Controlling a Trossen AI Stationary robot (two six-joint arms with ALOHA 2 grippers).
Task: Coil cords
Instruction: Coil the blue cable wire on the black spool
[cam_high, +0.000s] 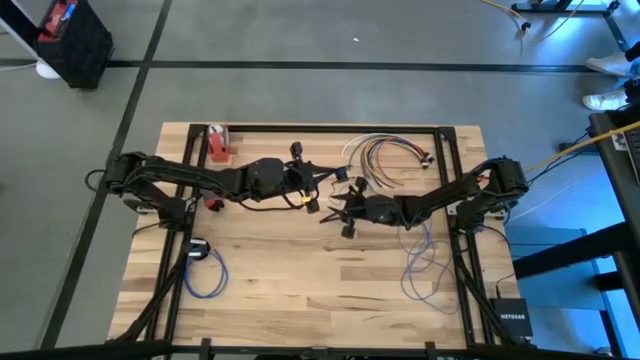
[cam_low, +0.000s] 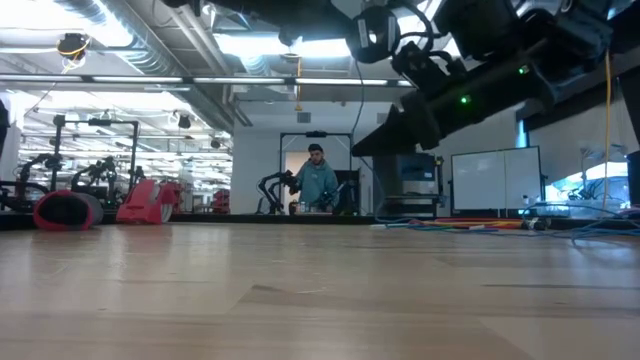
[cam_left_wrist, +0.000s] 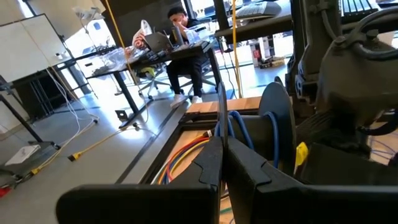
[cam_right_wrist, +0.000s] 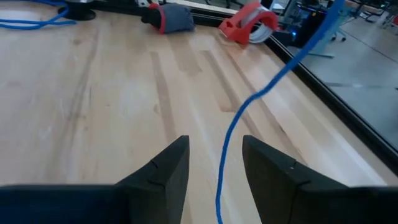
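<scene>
wooden table (cam_high: 300, 270), blue cord (cam_right_wrist: 249, 106) cut off

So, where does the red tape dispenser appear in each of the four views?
High view: the red tape dispenser sits near the table's far left corner.
Low view: at the left, on the far table edge, probably the same thing.
Left wrist view: not in it.
Right wrist view: top middle, by the table edge.
Shared landmark: the small red and grey object near it, also in the low and right wrist views.

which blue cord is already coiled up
The blue cord at the table's left front, looped in a neat ring. The other blue cord, front right, sprawls in loose bends.
</scene>
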